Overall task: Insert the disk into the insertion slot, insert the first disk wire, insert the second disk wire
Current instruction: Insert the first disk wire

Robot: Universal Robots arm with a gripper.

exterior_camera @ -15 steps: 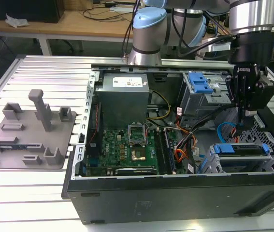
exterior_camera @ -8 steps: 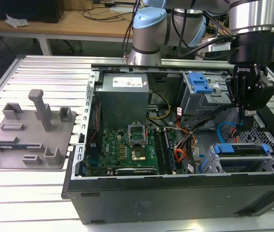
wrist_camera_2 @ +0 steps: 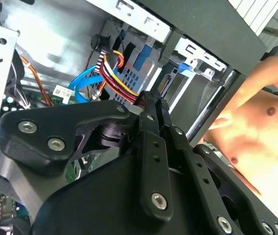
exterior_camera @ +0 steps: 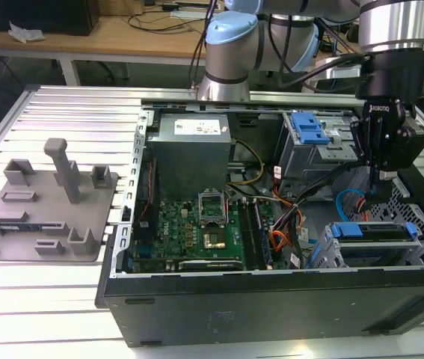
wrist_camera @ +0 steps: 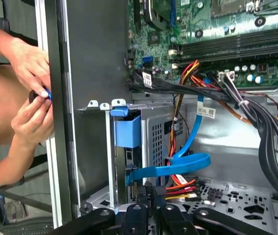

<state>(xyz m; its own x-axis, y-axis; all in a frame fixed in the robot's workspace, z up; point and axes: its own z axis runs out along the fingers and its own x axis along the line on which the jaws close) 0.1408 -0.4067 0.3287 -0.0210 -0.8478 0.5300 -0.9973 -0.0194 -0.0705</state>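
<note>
I find my pincer [exterior_camera: 377, 196] low at the exterior view's right, clamped on the plug of the second wire [wrist_camera_2: 116, 81] close by the disk [exterior_camera: 372, 230], which sits in its slot [exterior_camera: 328, 256], presumably to mate them.

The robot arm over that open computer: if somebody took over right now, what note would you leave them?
Gripper: shut on the plug of the second disk wire, low beside the insertion slot.
Disk: in the slot. Done.
First disk wire: loops by the slot; whether it is plugged cannot be told.
Left: seating the second wire, not visibly in.
A person's hands are at the case's outer wall.
</note>
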